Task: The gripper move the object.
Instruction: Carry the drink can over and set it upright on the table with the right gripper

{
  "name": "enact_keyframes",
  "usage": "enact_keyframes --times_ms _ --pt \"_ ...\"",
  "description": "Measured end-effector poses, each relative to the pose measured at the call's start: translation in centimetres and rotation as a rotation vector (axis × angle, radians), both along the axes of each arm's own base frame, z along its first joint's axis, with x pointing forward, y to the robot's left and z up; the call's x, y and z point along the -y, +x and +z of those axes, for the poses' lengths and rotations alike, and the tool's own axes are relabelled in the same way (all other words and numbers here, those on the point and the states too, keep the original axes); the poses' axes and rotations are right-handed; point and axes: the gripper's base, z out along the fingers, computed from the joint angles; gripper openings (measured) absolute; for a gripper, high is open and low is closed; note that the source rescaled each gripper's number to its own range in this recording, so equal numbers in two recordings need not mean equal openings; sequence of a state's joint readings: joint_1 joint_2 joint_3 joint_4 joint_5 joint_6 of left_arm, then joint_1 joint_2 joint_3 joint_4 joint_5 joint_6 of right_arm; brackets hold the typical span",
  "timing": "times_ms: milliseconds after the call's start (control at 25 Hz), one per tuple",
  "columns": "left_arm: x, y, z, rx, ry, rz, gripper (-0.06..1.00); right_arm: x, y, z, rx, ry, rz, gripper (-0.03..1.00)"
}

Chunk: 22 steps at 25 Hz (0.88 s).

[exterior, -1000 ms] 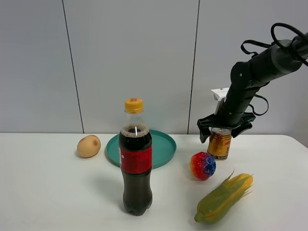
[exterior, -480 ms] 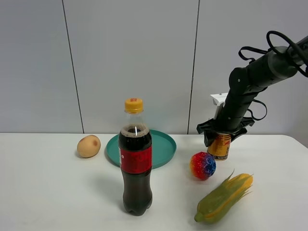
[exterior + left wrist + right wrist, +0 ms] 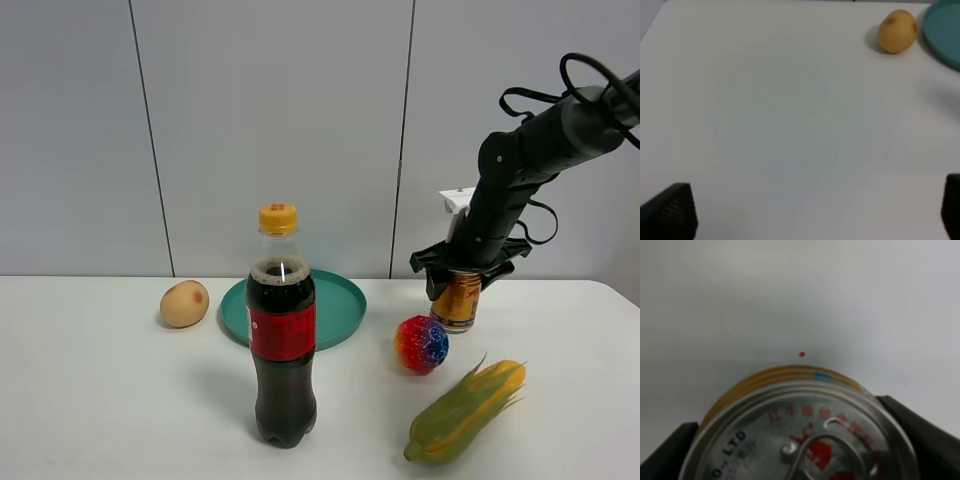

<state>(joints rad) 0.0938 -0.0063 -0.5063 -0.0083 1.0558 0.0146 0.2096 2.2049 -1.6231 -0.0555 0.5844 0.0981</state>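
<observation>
The gold-yellow can (image 3: 457, 303) with red markings stands on the white table at the right, behind the multicoloured ball. My right gripper (image 3: 463, 272) has come down over its top, and the black fingers have closed against both sides of the rim. In the right wrist view the can's silver pull-tab top (image 3: 805, 440) fills the lower part, with a finger (image 3: 912, 432) touching each side. My left gripper (image 3: 810, 207) is open and empty over bare table; it does not show in the high view.
A dark cola bottle (image 3: 282, 340) stands front centre. A teal plate (image 3: 335, 300) and a potato (image 3: 184, 303) lie behind it. The multicoloured ball (image 3: 421, 343) and a corn cob (image 3: 465, 410) lie just in front of the can. The potato (image 3: 897, 31) also shows in the left wrist view.
My right gripper's fingers were spread wider above the can; they have come down and closed in on its top. The can stays in the same place.
</observation>
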Motion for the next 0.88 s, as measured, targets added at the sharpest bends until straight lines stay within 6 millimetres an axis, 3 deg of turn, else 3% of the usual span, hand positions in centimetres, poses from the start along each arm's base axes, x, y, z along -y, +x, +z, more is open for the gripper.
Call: enact_keyframes --times_ms 160,320,480,640,880 --pt "0.0 0.0 0.0 0.000 0.000 0.000 1.00 0.1 -0.4 3.4 0.048 0.016 -0.005 0.00" --pt "0.0 0.0 0.0 0.000 0.000 0.000 1.00 -0.1 -1.3 8.3 0.135 0.059 0.002 0.00" --pt "0.0 0.0 0.0 0.000 0.000 0.000 1.00 -1.7 -3.1 13.3 0.240 0.065 0.130 0.00" --pt "0.0 0.0 0.0 0.000 0.000 0.000 1.00 -5.6 -5.1 18.1 0.319 0.087 0.299 0.00" --pt "0.0 0.0 0.0 0.000 0.000 0.000 1.00 -14.5 -9.4 24.2 0.481 0.106 0.605 0.00"
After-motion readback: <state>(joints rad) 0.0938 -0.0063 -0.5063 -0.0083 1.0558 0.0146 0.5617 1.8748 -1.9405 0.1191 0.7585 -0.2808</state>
